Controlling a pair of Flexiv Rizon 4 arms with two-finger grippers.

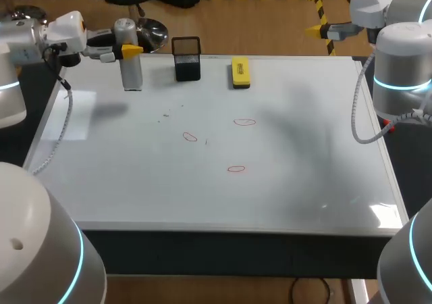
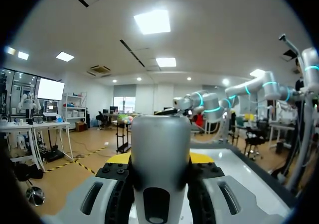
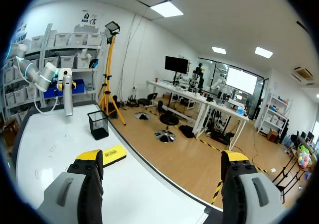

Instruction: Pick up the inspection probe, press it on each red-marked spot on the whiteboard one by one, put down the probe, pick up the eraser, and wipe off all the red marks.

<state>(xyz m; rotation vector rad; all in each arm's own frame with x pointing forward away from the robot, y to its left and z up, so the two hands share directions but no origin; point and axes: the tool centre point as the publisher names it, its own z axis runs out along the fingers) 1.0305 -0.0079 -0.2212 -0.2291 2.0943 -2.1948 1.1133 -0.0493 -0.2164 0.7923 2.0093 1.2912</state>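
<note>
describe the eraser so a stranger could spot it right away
Start at the big whiteboard and look along its far edge. Right of the black mesh cup lies the eraser, a flat block. It is the only yellow thing lying there; the cup is black, the upright probe grey.

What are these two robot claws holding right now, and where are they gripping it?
The left gripper is shut on the grey inspection probe, its fingers clamping the cylinder's upper half from both sides. The right gripper is open and holds nothing.
</note>
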